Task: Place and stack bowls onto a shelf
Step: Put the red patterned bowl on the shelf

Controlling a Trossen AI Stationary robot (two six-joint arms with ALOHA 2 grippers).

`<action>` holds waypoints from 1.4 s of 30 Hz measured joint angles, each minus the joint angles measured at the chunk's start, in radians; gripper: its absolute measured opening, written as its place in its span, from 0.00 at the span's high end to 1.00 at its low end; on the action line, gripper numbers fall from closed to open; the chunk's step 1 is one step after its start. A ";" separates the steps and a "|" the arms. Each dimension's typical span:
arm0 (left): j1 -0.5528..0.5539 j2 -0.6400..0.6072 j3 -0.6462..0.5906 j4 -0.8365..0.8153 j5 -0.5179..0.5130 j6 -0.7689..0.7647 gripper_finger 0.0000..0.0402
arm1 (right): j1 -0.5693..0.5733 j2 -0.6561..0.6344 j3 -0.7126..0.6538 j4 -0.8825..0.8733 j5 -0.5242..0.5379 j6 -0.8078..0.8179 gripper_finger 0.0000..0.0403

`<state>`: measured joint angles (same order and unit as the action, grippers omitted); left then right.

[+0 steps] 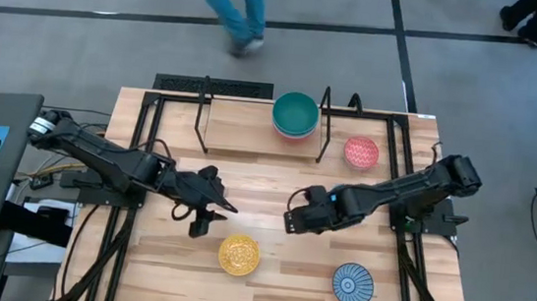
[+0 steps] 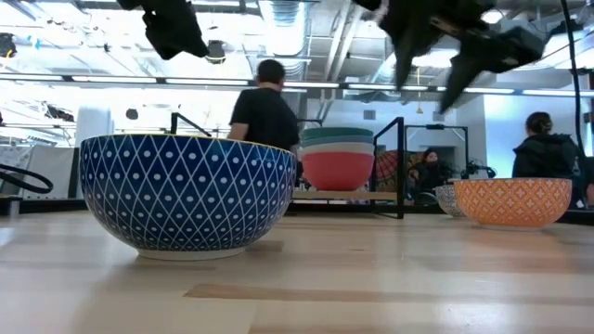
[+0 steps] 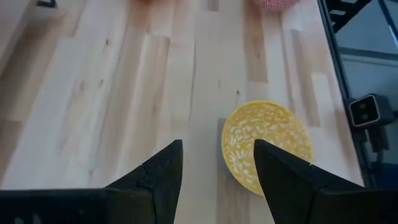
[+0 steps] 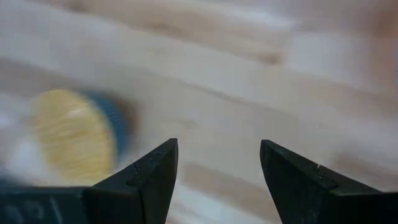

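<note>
Left gripper (image 1: pixel 211 213) hangs spread and empty just beside the yellow patterned bowl (image 1: pixel 239 254). Right gripper (image 1: pixel 294 215) is spread over bare table (image 1: pixel 275 181) mid-board. Teal-topped bowl stack (image 1: pixel 296 115) sits on the shelf (image 1: pixel 241 125); pink patterned bowl (image 1: pixel 361 153) just right of it.

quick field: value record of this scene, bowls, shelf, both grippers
shelf: back of table, holds a bowl stack
stack: teal bowl on top, at the shelf's right end
pink-red bowl: on table, right of shelf
yellow bowl: front centre
striped blue bowl: front right
left gripper: open, empty, beside yellow bowl
right gripper: open, empty, mid-table
</note>
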<state>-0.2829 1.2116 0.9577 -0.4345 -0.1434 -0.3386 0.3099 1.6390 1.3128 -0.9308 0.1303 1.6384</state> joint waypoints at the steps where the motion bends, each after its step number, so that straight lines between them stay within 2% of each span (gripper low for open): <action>1: 0.007 -0.003 0.000 0.000 0.001 0.005 0.55 | -0.003 0.003 0.000 -0.043 -0.001 0.010 0.37; 8: 0.046 -0.002 0.000 -0.037 0.036 0.019 0.55 | -0.065 -0.018 -0.002 -0.297 -0.038 -0.085 0.37; 11: 0.065 -0.002 0.000 -0.043 0.031 0.051 0.55 | -0.128 -0.029 -0.009 -0.425 -0.033 -0.143 0.37; 14: 0.103 -0.001 0.000 -0.040 0.027 0.089 0.55 | -0.225 -0.065 -0.064 -0.449 -0.030 -0.231 0.37; 18: 0.195 0.010 0.000 -0.013 0.033 0.118 0.55 | -0.375 -0.162 -0.183 -0.414 -0.027 -0.307 0.37; 22: 0.308 0.039 0.001 -0.020 0.063 0.119 0.55 | -0.498 -0.308 -0.304 -0.390 0.004 -0.316 0.37; 28: 0.478 0.117 0.001 0.033 0.088 0.107 0.55 | -0.734 -0.470 -0.519 -0.205 0.082 -0.308 0.37; 33: 0.584 0.151 0.001 0.073 0.140 0.011 0.55 | -0.950 -0.495 -0.640 -0.003 0.081 -0.388 0.37; 36: 0.615 0.149 0.001 0.082 0.118 0.016 0.55 | -1.046 -0.475 -0.670 0.087 0.082 -0.438 0.37; 39: 0.636 0.149 0.001 0.102 0.109 0.030 0.55 | -1.109 -0.440 -0.681 0.147 0.081 -0.474 0.37; 42: 0.649 0.149 0.001 0.117 0.109 0.018 0.55 | -1.132 -0.405 -0.681 0.164 0.081 -0.521 0.42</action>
<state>0.3660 1.3605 0.9585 -0.3171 -0.0349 -0.3203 -0.8219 1.2340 0.6316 -0.7671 0.2115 1.1172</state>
